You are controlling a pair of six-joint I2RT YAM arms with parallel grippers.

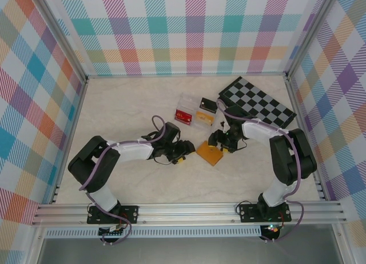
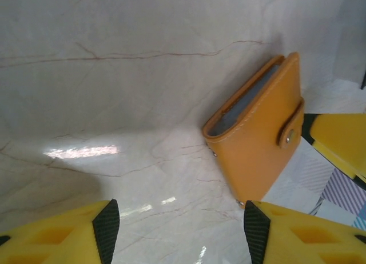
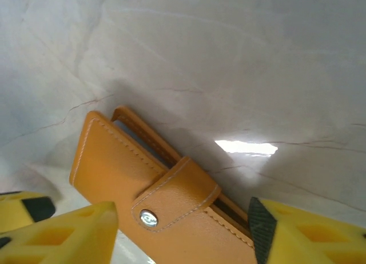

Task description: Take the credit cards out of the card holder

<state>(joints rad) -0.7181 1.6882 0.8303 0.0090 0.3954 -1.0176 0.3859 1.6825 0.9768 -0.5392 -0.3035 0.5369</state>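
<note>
My left gripper (image 2: 181, 230) has its fingers spread wide. Nothing is between them, so it holds nothing. The holder (image 2: 260, 144) lies flat on the table (image 2: 114, 104), ahead of this gripper and off to its right. The holder's near corner sits just beside my right-side fingertip (image 2: 255, 232). I cannot tell if they touch. The short end that faces away from this gripper gapes a little, and grey-blue pockets (image 2: 240, 107) show inside. Ahead and to the left of this gripper the table is bare, so there is lots of room there.

My right gripper (image 3: 183, 232) is at the holder from the other side. The holder's near end lies between its two fingers. They are not squeezing it, just sitting around it. The tab (image 3: 177, 187) wraps over the holder's edge right in front of this gripper, and its snap (image 3: 148, 218) is done up. Past the holder the table is bare.

From above, my two grippers are close together with the holder between them, so room is tight there. The tray (image 1: 194, 111) and the board (image 1: 257, 101) lie farther out, past my right gripper.
</note>
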